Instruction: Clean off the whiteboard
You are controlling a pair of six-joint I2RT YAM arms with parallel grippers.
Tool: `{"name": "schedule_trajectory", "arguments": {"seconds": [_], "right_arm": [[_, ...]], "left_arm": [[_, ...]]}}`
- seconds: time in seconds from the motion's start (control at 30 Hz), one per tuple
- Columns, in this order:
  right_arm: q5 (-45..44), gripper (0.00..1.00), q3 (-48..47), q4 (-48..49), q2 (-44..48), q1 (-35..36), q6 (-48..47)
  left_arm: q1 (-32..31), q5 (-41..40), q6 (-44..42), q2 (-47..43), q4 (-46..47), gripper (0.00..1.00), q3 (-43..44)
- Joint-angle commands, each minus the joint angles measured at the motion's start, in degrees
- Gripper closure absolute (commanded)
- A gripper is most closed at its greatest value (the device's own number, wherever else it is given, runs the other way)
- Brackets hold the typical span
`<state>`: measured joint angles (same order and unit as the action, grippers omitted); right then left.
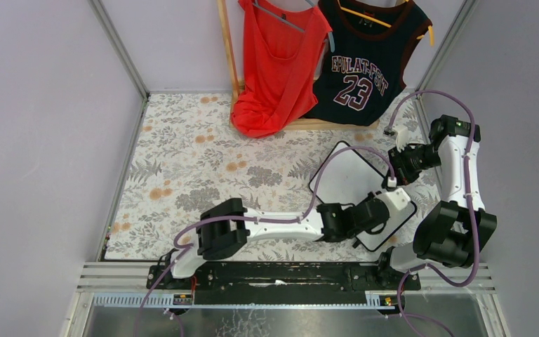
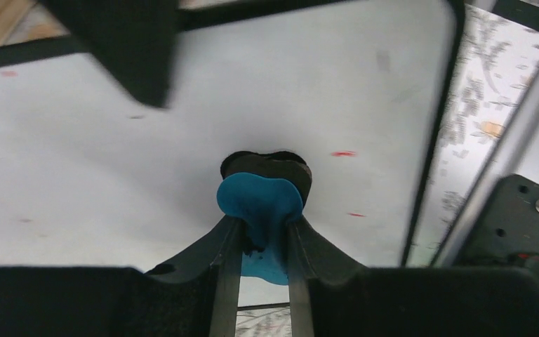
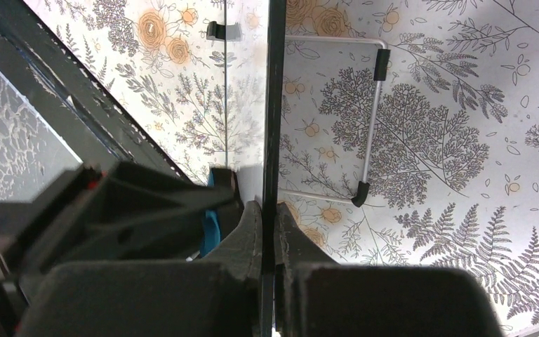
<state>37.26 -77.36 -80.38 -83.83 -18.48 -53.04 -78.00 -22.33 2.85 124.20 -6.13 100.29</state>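
Note:
The whiteboard (image 1: 347,179) has a thin black frame and stands tilted on the floral table at the right. My left gripper (image 1: 381,210) is shut on a blue eraser (image 2: 260,200) and presses it against the board's white face (image 2: 112,154). Small red marks (image 2: 344,153) remain near the eraser. My right gripper (image 1: 398,168) is shut on the board's black frame (image 3: 275,105), seen edge-on in the right wrist view, with the fingertips (image 3: 249,228) clamped on both sides. The board's wire stand (image 3: 368,126) shows behind it. The eraser (image 3: 210,214) shows just left of the frame.
A red tank top (image 1: 277,63) and a dark "23" jersey (image 1: 365,67) hang on a wooden rack (image 1: 228,49) at the back. Grey walls close both sides. A metal rail (image 1: 288,277) with the arm bases runs along the near edge.

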Motion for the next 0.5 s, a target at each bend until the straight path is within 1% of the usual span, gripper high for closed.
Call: {"name": "schedule_trajectory", "arguments": {"seconds": [0.0,0.1,0.23,0.47], "right_arm": [[-4.72,1.00,2.29,-4.27,-0.19,1.50,-3.30],[-4.74,1.00,2.28,-4.26,-0.19,1.52,-3.30],[-4.74,1.00,2.30,-4.27,-0.19,1.47,-3.30],[-4.65,1.00,2.47,-4.28,-0.37,1.51,-3.30]], "left_arm": [[7.25,-7.99,-0.92,-2.18,1.60,1.00,-2.61],[8.42,-6.90,-0.44,-2.95,1.28,1.00,-2.46],[8.04,-3.91,0.65,-2.98,1.21,1.00,-1.44],[4.17,-1.77,1.15,-0.62,1.27,1.00,2.24]]}}
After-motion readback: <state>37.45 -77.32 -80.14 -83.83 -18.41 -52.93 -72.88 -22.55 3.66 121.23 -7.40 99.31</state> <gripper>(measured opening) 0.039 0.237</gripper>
